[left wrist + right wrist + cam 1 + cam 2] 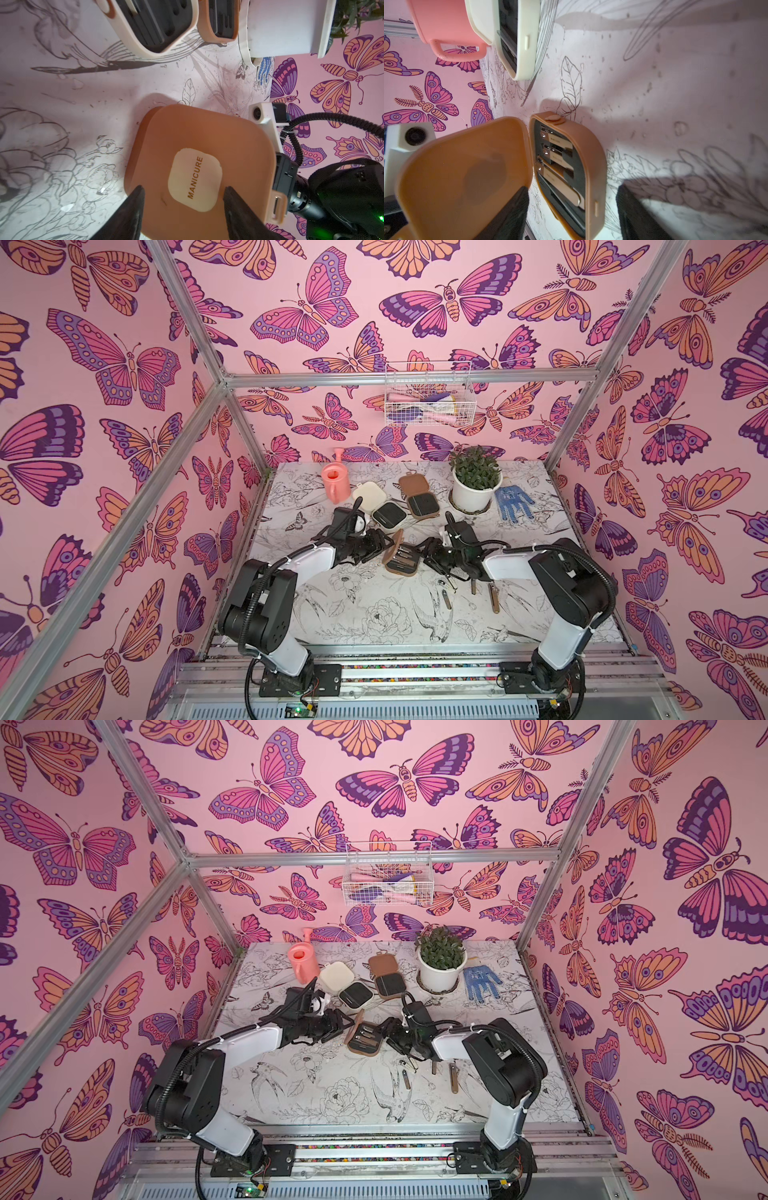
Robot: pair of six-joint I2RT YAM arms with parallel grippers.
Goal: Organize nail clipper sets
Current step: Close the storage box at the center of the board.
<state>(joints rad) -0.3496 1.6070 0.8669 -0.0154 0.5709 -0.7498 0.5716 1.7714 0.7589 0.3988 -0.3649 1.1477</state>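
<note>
While the brown case (400, 561) sits open in the middle of the table (357, 622) with its lid near upright, the left gripper (182, 189) is at the lid's outer face. Its fingers are partly apart either side of the cream patch (195, 178) reading "MANICURE", clamping nothing. The right gripper (573, 188) is spread wide, straddling the case and holding nothing. Clippers (560, 158) are slotted inside, print unreadable. The cream case (368, 495) and second brown case (419, 495) lie open near the back edge.

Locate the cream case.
In both top views the cream case lies open at the table rear, left of centre, between the watering can and the farther tan case.
</note>
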